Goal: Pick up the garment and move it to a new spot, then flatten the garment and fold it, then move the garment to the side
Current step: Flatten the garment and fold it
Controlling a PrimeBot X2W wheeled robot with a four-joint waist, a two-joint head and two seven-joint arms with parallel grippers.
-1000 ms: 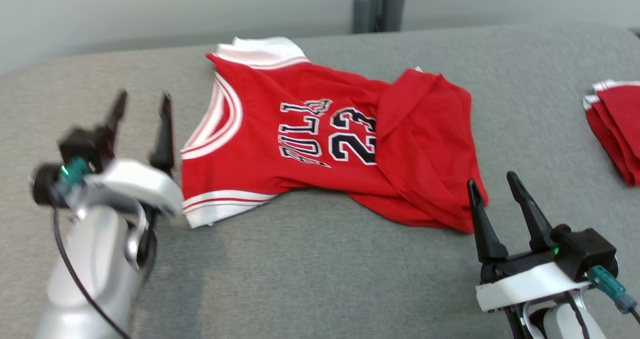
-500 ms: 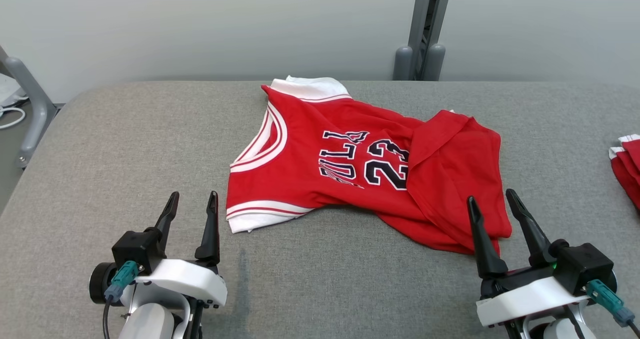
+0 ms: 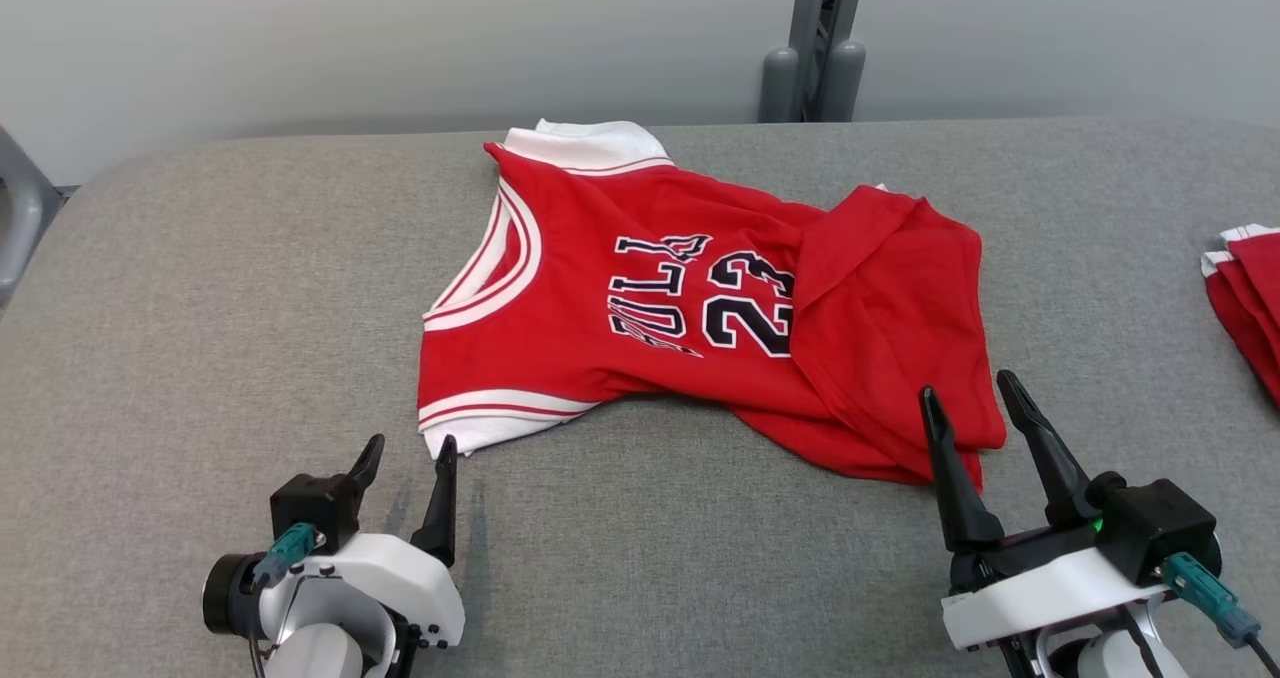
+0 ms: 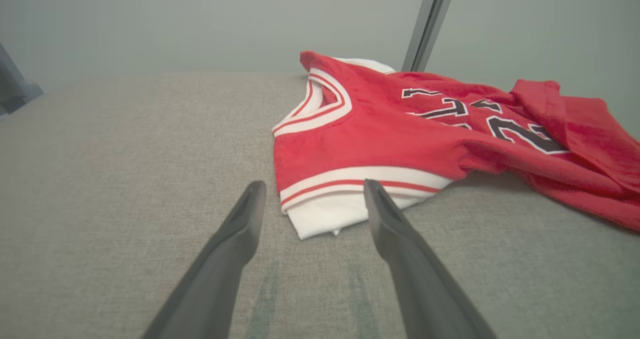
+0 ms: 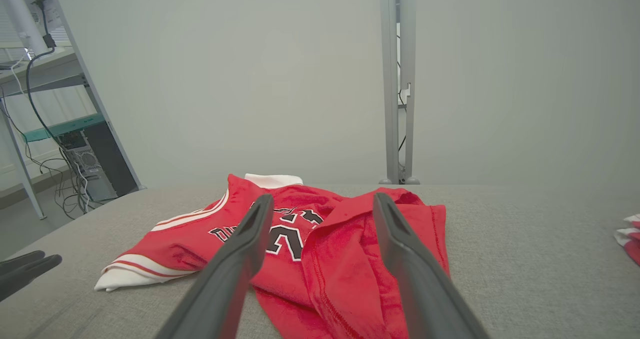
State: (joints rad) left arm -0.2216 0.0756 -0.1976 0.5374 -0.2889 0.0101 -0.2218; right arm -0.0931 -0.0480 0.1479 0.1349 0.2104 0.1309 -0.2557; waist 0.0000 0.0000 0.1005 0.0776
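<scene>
The garment (image 3: 700,298) is a red jersey with white trim and the number 23. It lies crumpled on the grey table (image 3: 200,288), its right part folded over itself. My left gripper (image 3: 410,448) stands open just in front of the white shoulder strap (image 4: 330,214), holding nothing. In the left wrist view the garment (image 4: 400,139) spreads beyond the left gripper (image 4: 315,184). My right gripper (image 3: 967,388) is open at the garment's near right hem. The right wrist view looks over the garment (image 5: 340,249) past the right gripper (image 5: 324,196), and my left fingers (image 5: 25,271) show at its left edge.
A stack of folded red garments (image 3: 1250,298) lies at the table's right edge. A metal post (image 3: 815,38) rises behind the table. A grey frame leg (image 3: 15,218) stands at the far left. A computer tower with cables (image 5: 90,164) sits beyond the table.
The head camera has shifted. My left arm has drawn back and down from beside the garment's neckline to the table's near edge, still open. The right gripper and the garment have stayed put.
</scene>
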